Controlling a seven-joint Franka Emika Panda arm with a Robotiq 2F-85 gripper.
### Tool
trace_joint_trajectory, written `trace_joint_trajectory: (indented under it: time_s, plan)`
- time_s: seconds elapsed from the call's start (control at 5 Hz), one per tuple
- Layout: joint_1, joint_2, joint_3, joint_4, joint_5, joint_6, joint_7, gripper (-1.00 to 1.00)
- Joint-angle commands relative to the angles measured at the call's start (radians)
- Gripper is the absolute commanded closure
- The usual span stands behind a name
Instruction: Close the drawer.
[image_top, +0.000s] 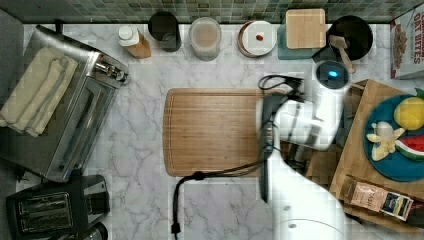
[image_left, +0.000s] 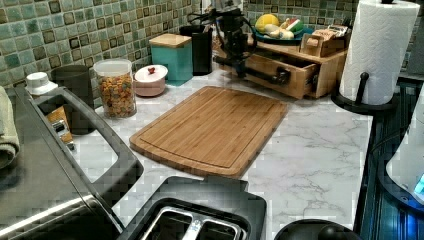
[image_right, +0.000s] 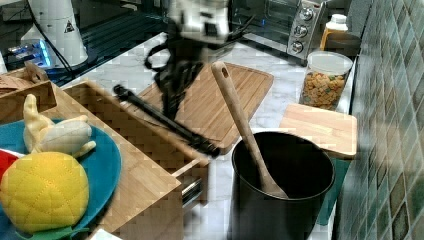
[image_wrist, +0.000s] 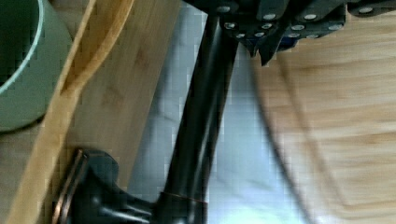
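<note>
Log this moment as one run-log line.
phase: closing | drawer: partly open | gripper: at black handle | cutting board: on counter in front, untouched

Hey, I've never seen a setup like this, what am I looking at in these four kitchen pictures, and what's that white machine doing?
The white machine is a robot arm with a gripper at its end. Three cameras watch the marble kitchen counter: one from above, two from opposite sides. The fourth rides on the wrist, close to the black bar handle. That handle belongs to the light-brown wooden drawer, which stands pulled open under a shelf holding a blue plate of toy fruit. The gripper is at the handle; whether it grips is unclear. Nearby lie a large bamboo cutting board, a toaster oven and a black pot with a wooden spoon.
</note>
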Motion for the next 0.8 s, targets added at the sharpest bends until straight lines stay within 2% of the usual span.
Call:
trace_joint_trajectory:
  time_s: [0.2, 0.4, 0.6, 0.8]
  plan:
    - [-0.183, -0.055, -0.204, 0.042, -0.153, 0.244, 0.068, 1.00]
    - [-0.199, -0.113, -0.154, -0.015, -0.198, 0.221, 0.170, 1.00]
    - [-0.167, -0.111, -0.189, -0.016, -0.184, 0.224, 0.161, 1.00]
    - [-0.163, -0.110, -0.194, -0.016, -0.182, 0.224, 0.159, 1.00]
